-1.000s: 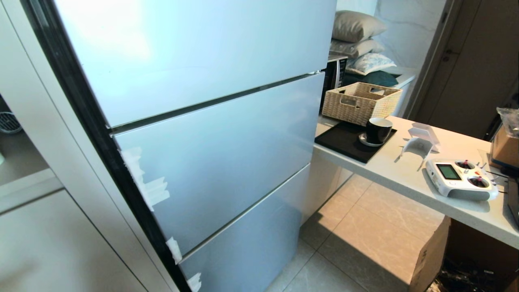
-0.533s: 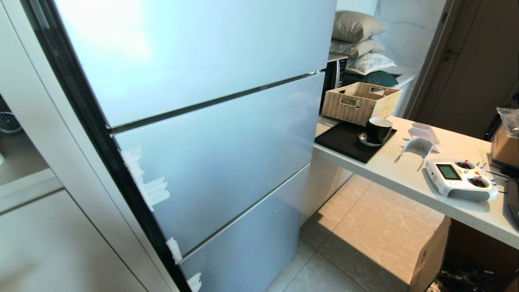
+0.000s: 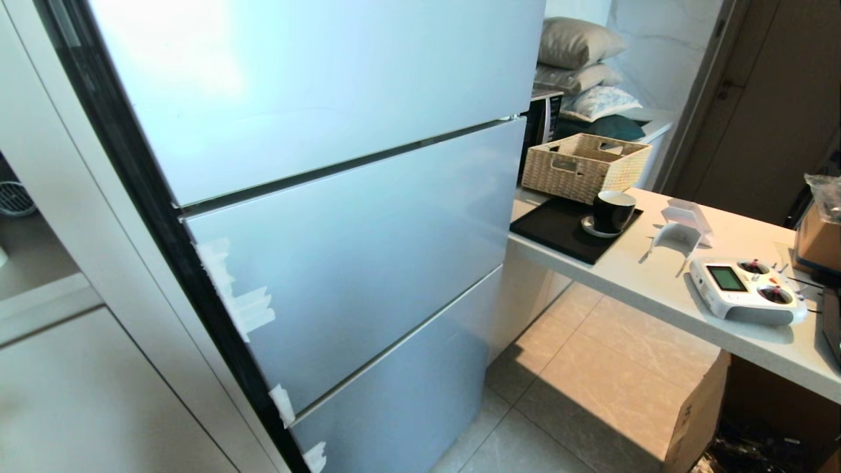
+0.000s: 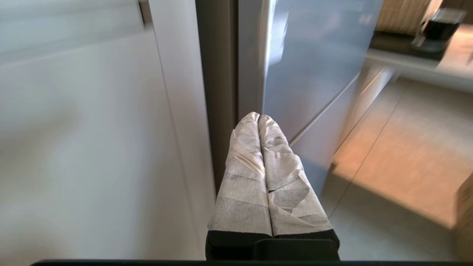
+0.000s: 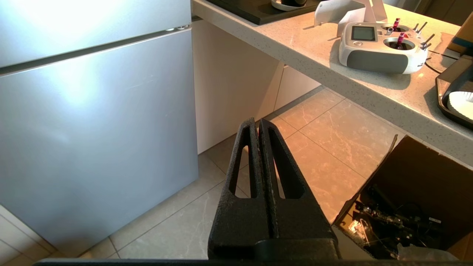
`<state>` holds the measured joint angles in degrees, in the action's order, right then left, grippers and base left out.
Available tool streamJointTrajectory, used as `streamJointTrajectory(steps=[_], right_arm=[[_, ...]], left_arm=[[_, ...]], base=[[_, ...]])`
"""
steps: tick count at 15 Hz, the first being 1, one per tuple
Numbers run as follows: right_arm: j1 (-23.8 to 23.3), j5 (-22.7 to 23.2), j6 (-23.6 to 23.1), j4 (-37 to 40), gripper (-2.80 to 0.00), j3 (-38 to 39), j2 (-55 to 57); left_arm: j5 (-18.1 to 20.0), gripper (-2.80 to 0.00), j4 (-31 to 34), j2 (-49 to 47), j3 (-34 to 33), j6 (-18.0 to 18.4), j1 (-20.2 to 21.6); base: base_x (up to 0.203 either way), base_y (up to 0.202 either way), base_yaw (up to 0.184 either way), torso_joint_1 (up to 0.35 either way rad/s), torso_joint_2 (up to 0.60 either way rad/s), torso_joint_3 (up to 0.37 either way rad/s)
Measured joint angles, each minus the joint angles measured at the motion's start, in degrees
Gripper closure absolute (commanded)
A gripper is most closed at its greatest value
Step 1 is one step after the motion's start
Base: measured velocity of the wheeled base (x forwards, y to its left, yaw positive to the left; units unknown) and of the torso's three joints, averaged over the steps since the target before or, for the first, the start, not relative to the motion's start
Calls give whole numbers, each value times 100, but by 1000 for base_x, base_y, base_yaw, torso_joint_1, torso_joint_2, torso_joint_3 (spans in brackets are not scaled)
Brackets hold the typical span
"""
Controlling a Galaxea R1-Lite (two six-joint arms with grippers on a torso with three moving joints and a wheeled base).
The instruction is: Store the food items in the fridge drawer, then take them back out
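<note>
Seemingly unchanged: closed fridge (image 3: 315, 197).

I see the fridge (image 3: 315, 217) in pale blue-grey with a soft sheen, a black strip down its left edge and white tape scraps (image 3: 236, 295) stuck there. My left gripper (image 4: 258, 117) is wrapped in white tape over black; my right gripper (image 5: 257, 123) is plain matte black. The counter (image 3: 631, 282) is speckled off-white. On it: a beige woven basket (image 3: 585, 164), a black tray (image 3: 558, 230), a black cup (image 3: 613, 210), a white remote (image 3: 746, 289). The floor (image 3: 591, 374) is beige, faintly veined tile.
</note>
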<state>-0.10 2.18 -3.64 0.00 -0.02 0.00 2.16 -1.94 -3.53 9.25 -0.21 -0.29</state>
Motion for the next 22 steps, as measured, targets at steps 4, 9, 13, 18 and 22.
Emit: streamJointTrajectory(steps=[4, 9, 13, 18, 22], right_arm=[[0, -1, 0, 0, 0, 2, 0], [0, -1, -2, 0, 0, 2, 0], [0, -1, -1, 0, 0, 2, 0], [0, -3, -2, 0, 0, 2, 0], [0, -1, -1, 0, 0, 2, 0]], left_arm=[[341, 0, -122, -1434, 603, -337, -11], [441, 0, -1666, -4021, 758, -435, -134], [462, 0, -3211, -5433, 900, -562, -445], [52, 0, -4219, -6313, 1080, -686, -583], [-153, 0, -4884, -6910, 1115, -707, -588]], base=[[0, 0, 0, 0, 0, 0], [0, 0, 0, 0, 0, 0], [0, 0, 0, 0, 0, 0], [0, 0, 0, 0, 0, 0], [0, 0, 0, 0, 0, 0]])
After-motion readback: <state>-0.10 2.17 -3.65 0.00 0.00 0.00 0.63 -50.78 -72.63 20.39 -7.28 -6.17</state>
